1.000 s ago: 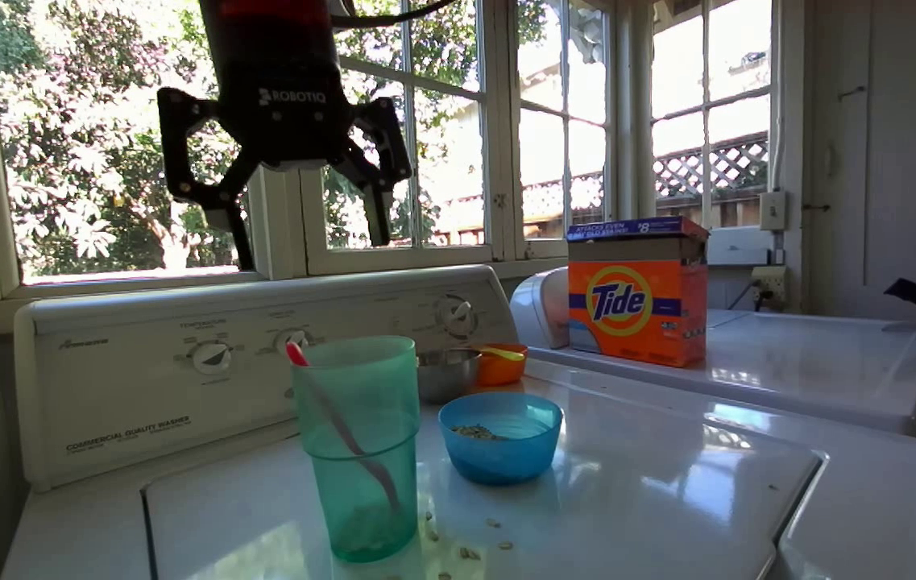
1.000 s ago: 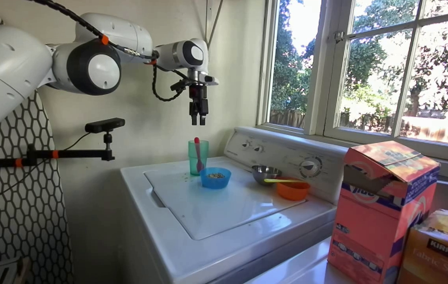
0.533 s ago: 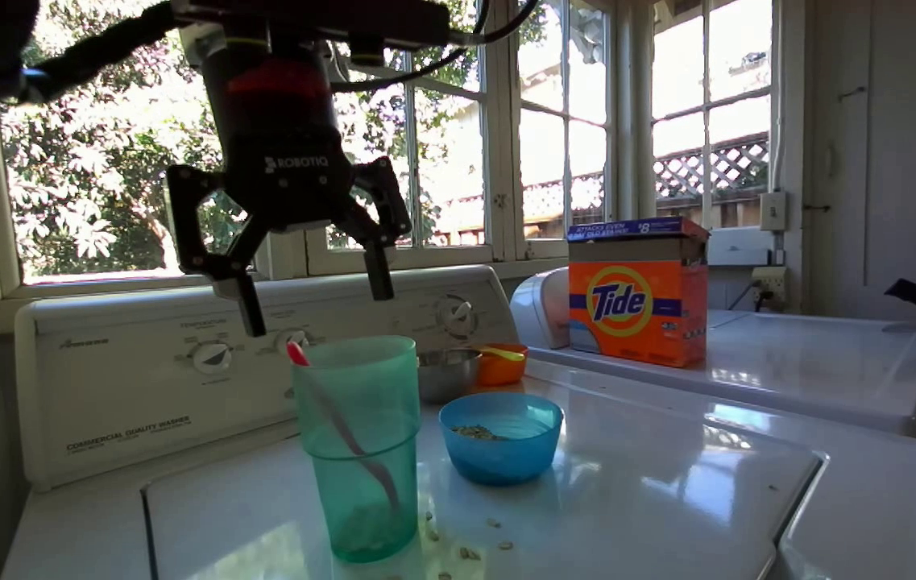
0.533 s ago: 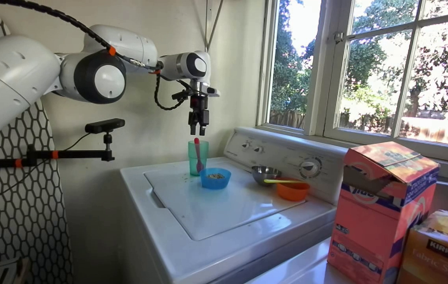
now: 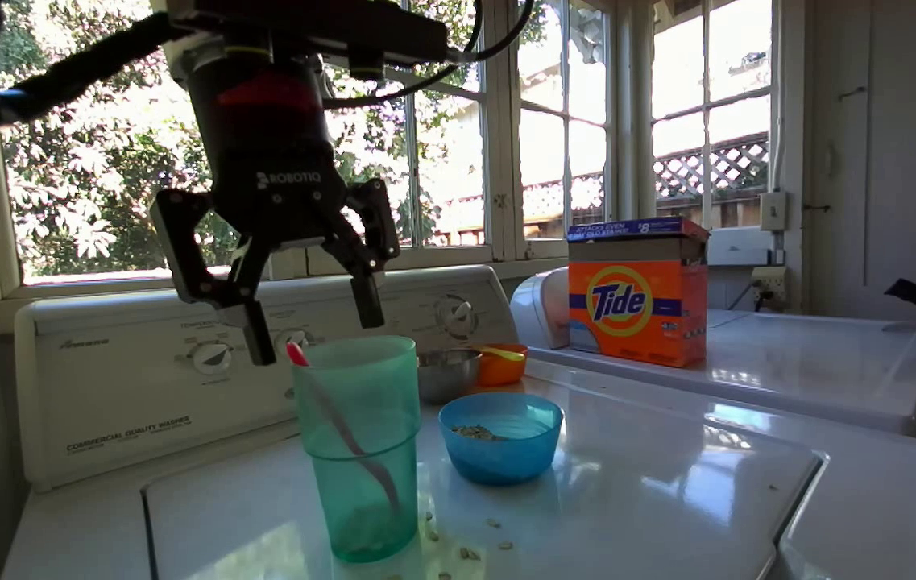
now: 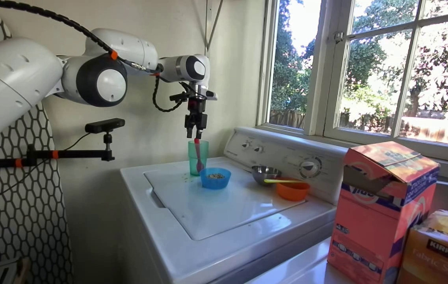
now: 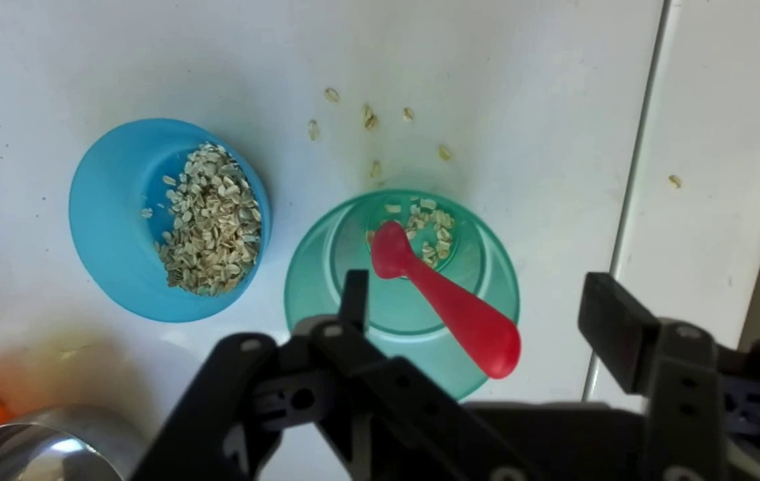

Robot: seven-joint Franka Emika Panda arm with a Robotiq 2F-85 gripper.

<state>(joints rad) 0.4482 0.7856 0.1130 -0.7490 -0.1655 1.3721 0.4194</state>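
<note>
A translucent green cup (image 5: pixel 361 419) stands upright on the white washer lid, with some oat flakes at its bottom. Leaning inside it is a red spoon (image 7: pixel 460 307), its handle end sticking out above the rim. My gripper (image 5: pixel 317 342) is over the cup, pointing down, with its jaws apart. In the wrist view the spoon's handle appears between the two fingers (image 7: pixel 610 314), with a gap on both sides. Close beside the cup sits a blue bowl (image 7: pixel 105 220) partly filled with oats.
Loose flakes (image 7: pixel 369 117) lie near the cup. A metal bowl (image 6: pixel 265 173) and an orange bowl (image 6: pixel 292 192) with a yellow spoon (image 6: pixel 283 180) stand by the control panel (image 5: pixel 143 379). A Tide box (image 5: pixel 635 314) is on the neighbouring machine, near a Kirkland box (image 6: pixel 440 252).
The gripper has come down to just above the cup, shifting slightly left in an exterior view lately. Its jaws have narrowed a little. Cup, spoon and bowls stay put.
</note>
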